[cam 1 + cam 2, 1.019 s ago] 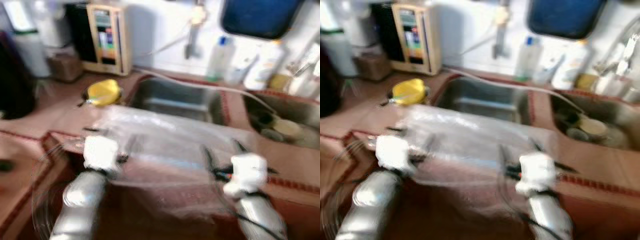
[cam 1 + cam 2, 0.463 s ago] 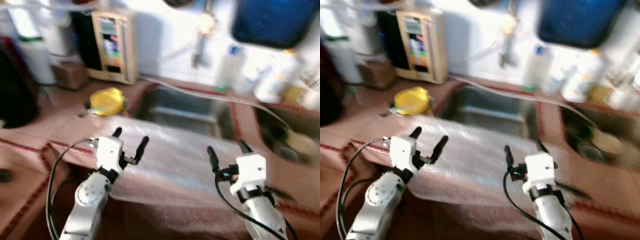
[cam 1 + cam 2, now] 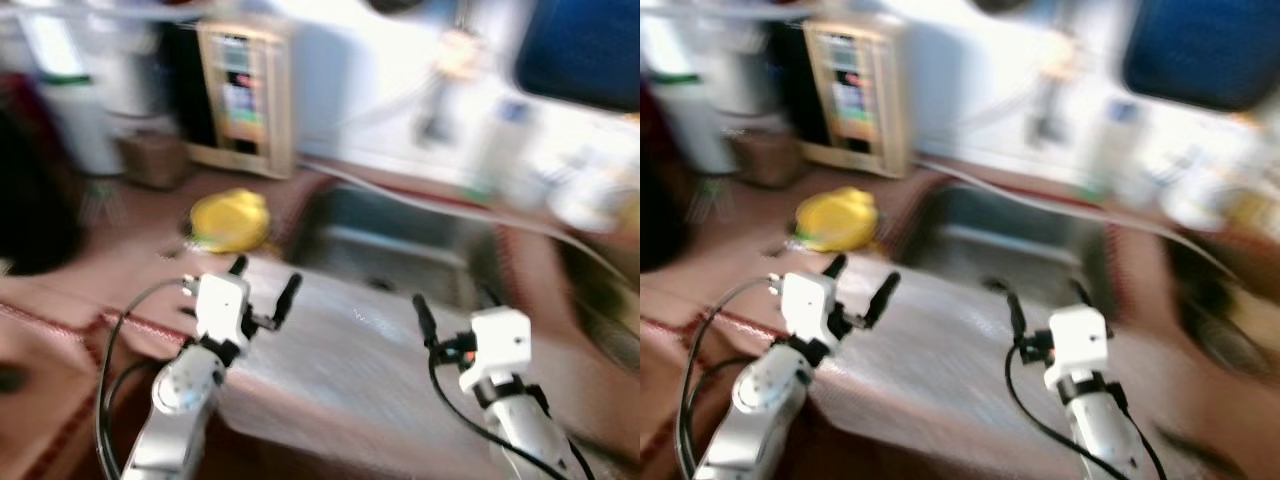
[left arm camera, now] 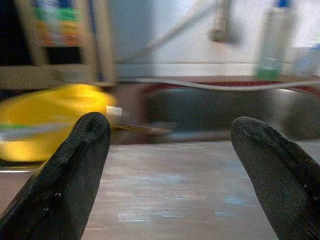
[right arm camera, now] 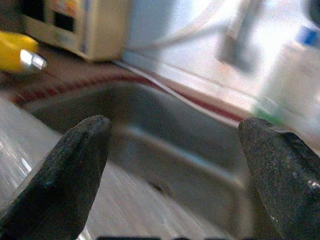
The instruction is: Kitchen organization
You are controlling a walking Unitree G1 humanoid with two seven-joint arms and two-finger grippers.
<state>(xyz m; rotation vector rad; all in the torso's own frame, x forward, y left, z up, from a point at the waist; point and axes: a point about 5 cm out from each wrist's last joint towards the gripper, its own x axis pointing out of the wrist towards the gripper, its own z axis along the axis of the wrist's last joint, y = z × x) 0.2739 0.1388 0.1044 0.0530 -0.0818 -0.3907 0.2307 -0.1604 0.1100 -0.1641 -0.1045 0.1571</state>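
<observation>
A clear plastic sheet [image 3: 350, 350] lies over the reddish counter in front of the steel sink [image 3: 400, 262]. My left gripper [image 3: 262, 283] hovers open over the sheet's left end, fingers spread, nothing between them. My right gripper [image 3: 450, 305] is open above the sheet's right part, close to the sink's front rim. A yellow object [image 3: 230, 220] sits on the counter left of the sink; in the left wrist view it lies beyond one of the fingers [image 4: 75, 170]. The right wrist view looks into the sink basin [image 5: 165, 150].
A beige appliance [image 3: 245, 95] stands against the back wall on the left, with a white container [image 3: 80, 110] beside it. Bottles [image 3: 500, 150] line the wall behind the sink. A hose [image 3: 400, 195] runs along the sink's back edge. All views are blurred.
The whole picture has shifted right and blurred, so the camera has turned left. Both grippers stay open over the plastic sheet at much the same spot.
</observation>
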